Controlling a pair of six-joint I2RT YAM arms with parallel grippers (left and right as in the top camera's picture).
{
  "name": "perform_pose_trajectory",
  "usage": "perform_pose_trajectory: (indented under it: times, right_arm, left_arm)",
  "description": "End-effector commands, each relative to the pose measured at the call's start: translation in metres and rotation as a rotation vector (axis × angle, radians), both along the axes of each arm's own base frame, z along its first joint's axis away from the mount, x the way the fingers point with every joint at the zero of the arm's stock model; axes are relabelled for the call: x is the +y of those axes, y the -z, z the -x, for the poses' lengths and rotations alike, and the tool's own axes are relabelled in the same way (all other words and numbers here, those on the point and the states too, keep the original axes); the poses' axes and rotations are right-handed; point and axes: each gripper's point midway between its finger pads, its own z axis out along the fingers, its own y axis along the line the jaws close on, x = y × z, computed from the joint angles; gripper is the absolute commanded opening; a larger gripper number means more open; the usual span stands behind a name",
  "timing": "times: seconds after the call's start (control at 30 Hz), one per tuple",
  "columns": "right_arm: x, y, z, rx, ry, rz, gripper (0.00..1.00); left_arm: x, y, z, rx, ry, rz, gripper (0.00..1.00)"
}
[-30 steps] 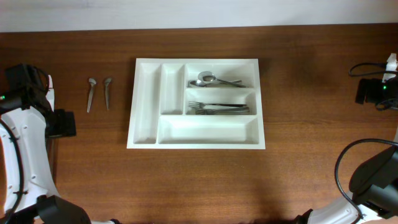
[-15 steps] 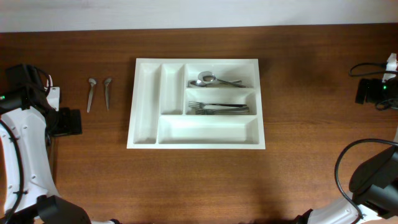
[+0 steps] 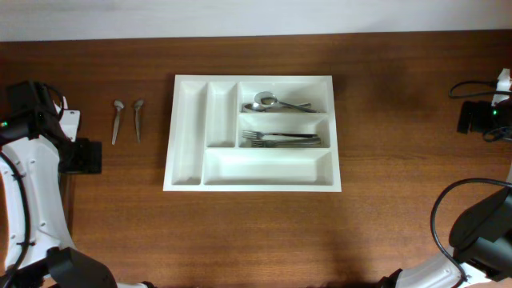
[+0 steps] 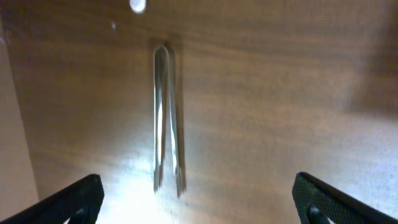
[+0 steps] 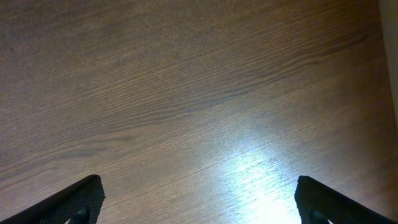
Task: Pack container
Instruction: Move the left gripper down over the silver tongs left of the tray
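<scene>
The right gripper (image 5: 199, 202) hangs wide open over the table (image 5: 186, 93). The left gripper (image 4: 199, 205), also wide open and empty, hovers over a long metal utensil far to the left of the central tray (image 3: 264, 187), likely to fetch it. The tray's one-o'clock slot holds packed spoons (image 3: 272, 102), its three-o'clock slot forks (image 3: 280, 138); the others are empty.
</scene>
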Motion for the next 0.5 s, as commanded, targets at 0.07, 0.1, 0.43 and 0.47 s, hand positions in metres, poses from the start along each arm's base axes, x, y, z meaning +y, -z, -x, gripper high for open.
perform_pose_trajectory:
  times: [0.07,0.1,0.43,0.47]
  right_arm:
    - [0.0,0.0,0.001,0.002,0.006,0.003,0.99]
    - [0.0,0.0,0.001,0.002,0.006,0.003,0.99]
    - [0.0,0.0,0.001,0.002,0.006,0.003,0.99]
    - [0.0,0.0,0.001,0.002,0.006,0.003,0.99]
  left_arm:
    - [0.005,0.001,-0.007,-0.023,0.026,0.007,0.99]
    - [0.008,0.002,-0.007,-0.02,0.035,0.011,0.99]
    - [0.056,0.045,0.014,-0.054,-0.147,0.246,0.99]
    - [0.058,0.047,0.014,-0.06,-0.155,0.259,0.99]
